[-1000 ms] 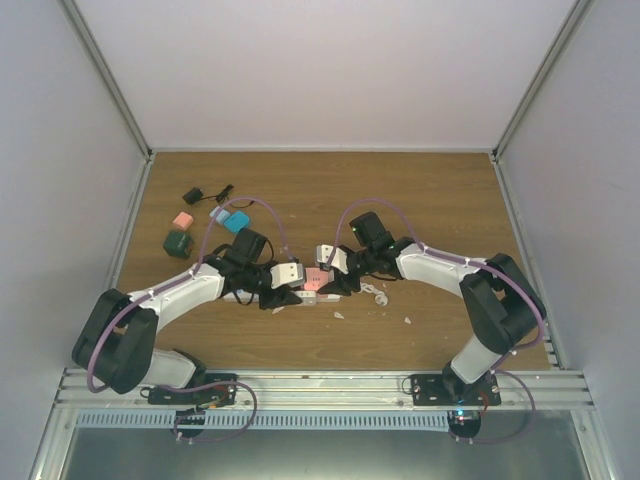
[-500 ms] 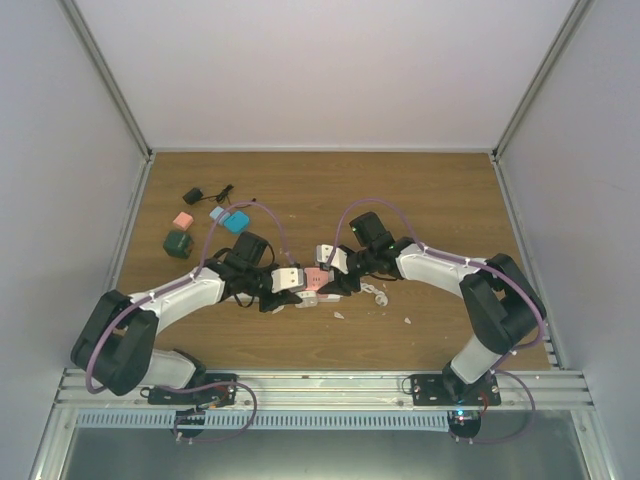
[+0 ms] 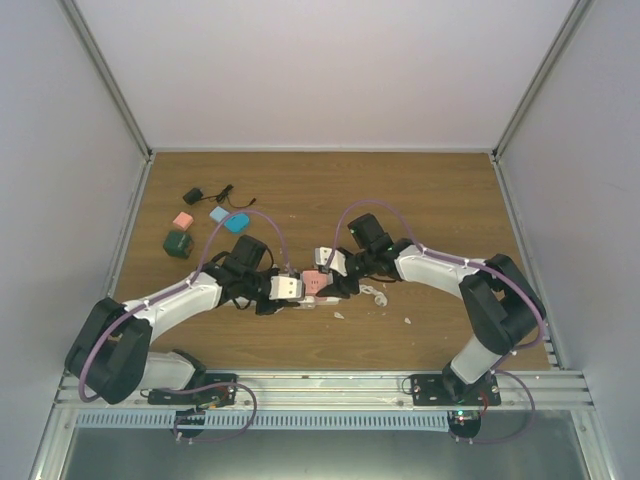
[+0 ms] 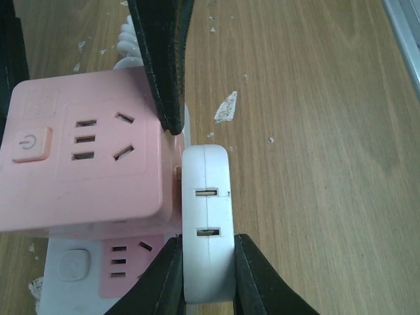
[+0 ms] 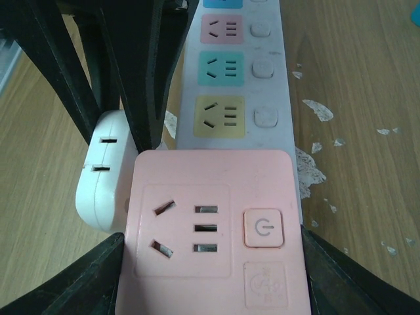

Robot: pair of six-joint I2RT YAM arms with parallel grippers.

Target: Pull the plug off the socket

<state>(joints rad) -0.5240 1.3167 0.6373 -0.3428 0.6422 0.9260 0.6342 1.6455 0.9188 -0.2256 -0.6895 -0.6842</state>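
Note:
The socket, a long white power strip [image 5: 272, 72] with pink, teal and yellow faces, lies mid-table [image 3: 305, 299] under both grippers. A pink cube adapter [image 5: 210, 216] sits on its end. A flat white plug [image 4: 207, 197] with two slots sits against the cube's side, with a small pin showing between them. My left gripper [image 4: 207, 239] is shut on the white plug. My right gripper [image 5: 210, 236] is shut on the pink cube [image 4: 85, 157]. In the top view the left gripper [image 3: 298, 292] and right gripper [image 3: 326, 285] meet over the cube [image 3: 314, 281].
The strip's coiled white cord [image 3: 376, 295] lies just right of the grippers, with white flecks [image 3: 407, 321] around. At back left are a green cube [image 3: 178, 244], a small pink block [image 3: 182, 220], blue blocks [image 3: 237, 222] and a black adapter with cable [image 3: 192, 194].
My left wrist has shifted a little toward the near edge and away from the pink cube. The right arm has barely moved.

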